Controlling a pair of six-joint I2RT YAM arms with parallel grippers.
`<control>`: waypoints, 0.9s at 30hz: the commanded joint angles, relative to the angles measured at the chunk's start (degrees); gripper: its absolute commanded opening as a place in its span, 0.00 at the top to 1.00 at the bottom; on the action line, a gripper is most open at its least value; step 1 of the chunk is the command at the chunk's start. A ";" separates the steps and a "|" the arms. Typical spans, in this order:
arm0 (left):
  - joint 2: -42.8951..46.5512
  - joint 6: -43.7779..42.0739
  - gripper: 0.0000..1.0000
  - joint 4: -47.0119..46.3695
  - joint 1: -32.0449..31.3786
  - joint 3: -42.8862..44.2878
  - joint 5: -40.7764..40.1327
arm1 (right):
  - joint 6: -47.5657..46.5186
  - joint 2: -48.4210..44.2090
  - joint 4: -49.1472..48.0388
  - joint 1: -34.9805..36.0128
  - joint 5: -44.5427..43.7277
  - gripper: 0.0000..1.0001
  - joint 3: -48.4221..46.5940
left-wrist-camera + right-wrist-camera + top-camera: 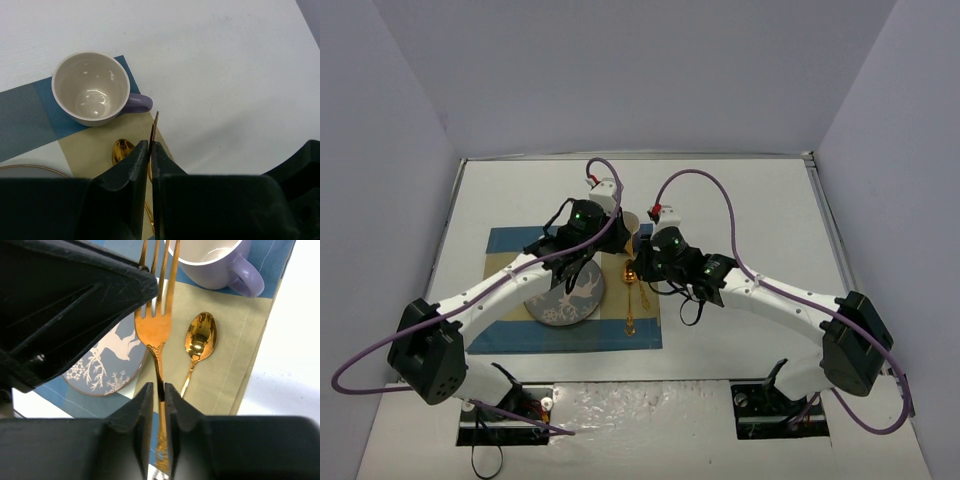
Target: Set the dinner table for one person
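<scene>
Both arms reach inward from the near edge of the dinner table (750, 200) and meet over the blue-and-tan checked placemat (510, 245), which lies left of the table's middle.

Left arm (490, 290): elbow out toward the left edge, forearm angled to the far right, wrist pitched down over the placemat's far right part.
Right arm (780, 295): a mirror of that pose, elbow out toward the right edge, wrist over the placemat's right edge.

Left gripper (151, 145): clenched. Its fingers pinch the gold fork (155, 330) at the tine end, and the tine tips stick out just past the fingertips.

Right gripper (159, 387): its fingers stand close on either side of the fork's handle, just below the neck. I cannot tell from here whether they press it or have let go.

The fork spans the two grippers above the placemat's tan strip. It sits to the right of the deer-patterned plate (107, 365) and the gold spoon (200, 337). The spoon lies flat on the tan strip, bowl toward the far edge.

An empty lilac mug (92, 87) with a white inside stands upright on the placemat's far right corner, just beyond the tine tips.

White tabletop lies bare right of the right gripper and beyond the left one.
</scene>
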State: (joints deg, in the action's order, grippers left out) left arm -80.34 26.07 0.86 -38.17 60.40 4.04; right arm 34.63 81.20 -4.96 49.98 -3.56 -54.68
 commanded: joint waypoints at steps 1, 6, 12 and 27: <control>4.44 -5.39 1.00 -5.63 0.25 0.47 2.42 | -0.09 -2.67 -4.53 0.39 0.49 0.72 -0.26; 6.62 -10.30 1.00 -3.16 2.10 -0.27 3.49 | -1.09 -3.80 -4.45 0.39 0.42 0.42 0.21; 11.17 -16.65 1.00 -0.12 7.37 -2.38 5.79 | -2.91 -7.07 -3.60 0.30 0.63 0.25 0.86; 23.25 -29.70 1.00 3.50 35.50 -11.73 26.26 | -8.75 -17.16 1.58 -6.83 6.07 0.20 3.54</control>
State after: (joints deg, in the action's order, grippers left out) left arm -59.23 2.13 5.36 -8.28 47.66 21.57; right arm 28.27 65.96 -2.55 46.77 -1.80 -52.25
